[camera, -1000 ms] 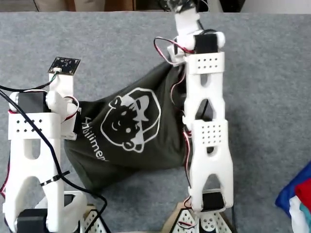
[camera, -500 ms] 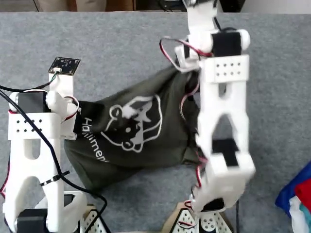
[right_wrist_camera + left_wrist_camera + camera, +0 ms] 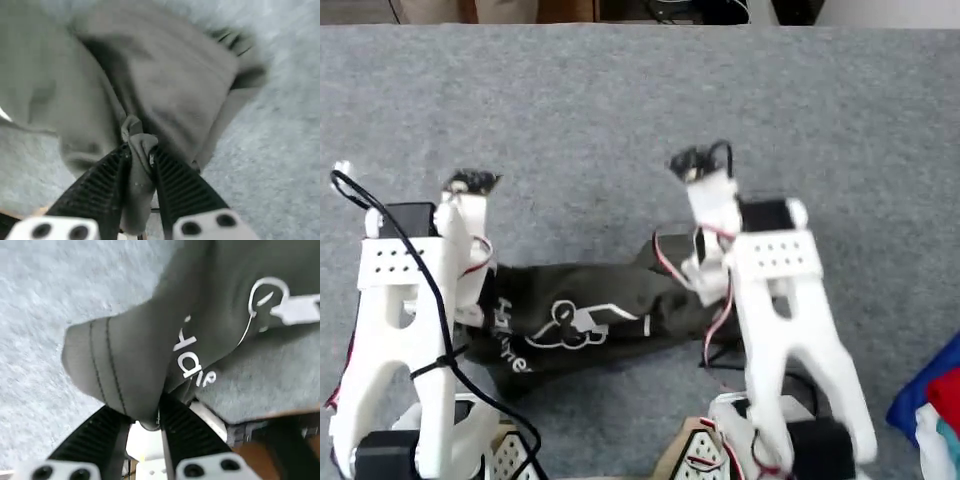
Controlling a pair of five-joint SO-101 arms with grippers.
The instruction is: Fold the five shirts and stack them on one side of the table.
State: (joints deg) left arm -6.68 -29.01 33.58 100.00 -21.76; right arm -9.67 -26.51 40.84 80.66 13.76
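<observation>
Left gripper (image 3: 142,415) clenched on dark shirt (image 3: 580,325) hem; right gripper (image 3: 140,150) clenched on opposite bunched edge; shirt spans them at lower centre, probably to lay a fold.

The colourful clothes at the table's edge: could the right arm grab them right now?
Probably not yet: the right gripper is shut on the dark shirt, so it would have to let go first. Only table lies between it and the colourful clothes.
</observation>
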